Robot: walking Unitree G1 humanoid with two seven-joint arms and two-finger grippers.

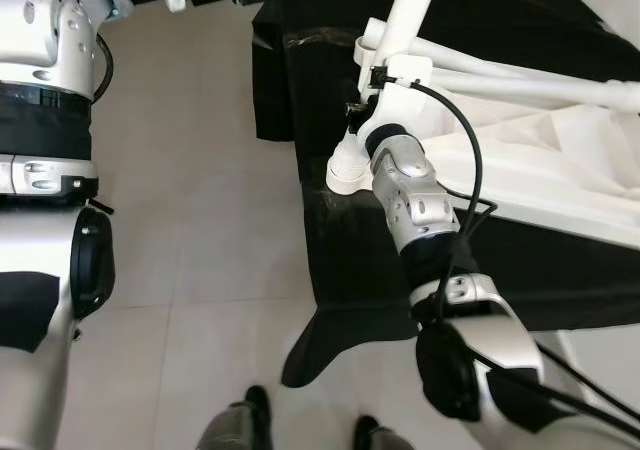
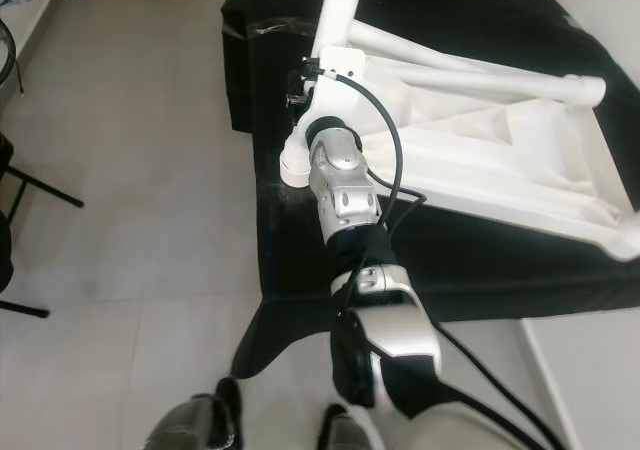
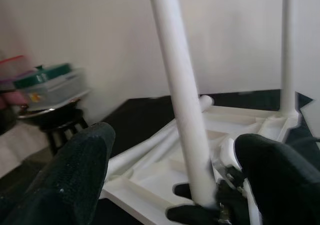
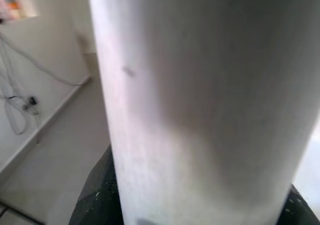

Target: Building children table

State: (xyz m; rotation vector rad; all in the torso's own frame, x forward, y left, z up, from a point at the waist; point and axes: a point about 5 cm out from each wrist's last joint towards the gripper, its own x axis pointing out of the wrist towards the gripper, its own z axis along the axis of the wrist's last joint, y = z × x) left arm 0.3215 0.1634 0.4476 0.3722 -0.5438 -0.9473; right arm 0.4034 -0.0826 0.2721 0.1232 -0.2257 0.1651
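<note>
A white table leg [image 2: 340, 10] is held upright at the near corner of an upturned white tabletop [image 2: 480, 160], which lies on a black cloth [image 2: 480, 270] spread over a low surface. The right gripper [image 2: 302, 82] is seen at the foot of the leg, and its wrist view shows the pole pressed close between dark pads, so it is judged to be clamped on the leg. The left gripper [image 3: 170, 160] is held higher, its 2 fingers [image 3: 75, 165] spread wide on either side of the same pole without touching it.

The risk is judged to lie at the socket: if the leg is tilted while being seated, it may jam or slip out, and the light tabletop could be dragged across the cloth towards the edge. A second leg [image 2: 470, 75] lies flat across the tabletop.

The right arm is stretched forward and down, its wrist bent at the corner; the left arm is raised across the top of the head views.
</note>
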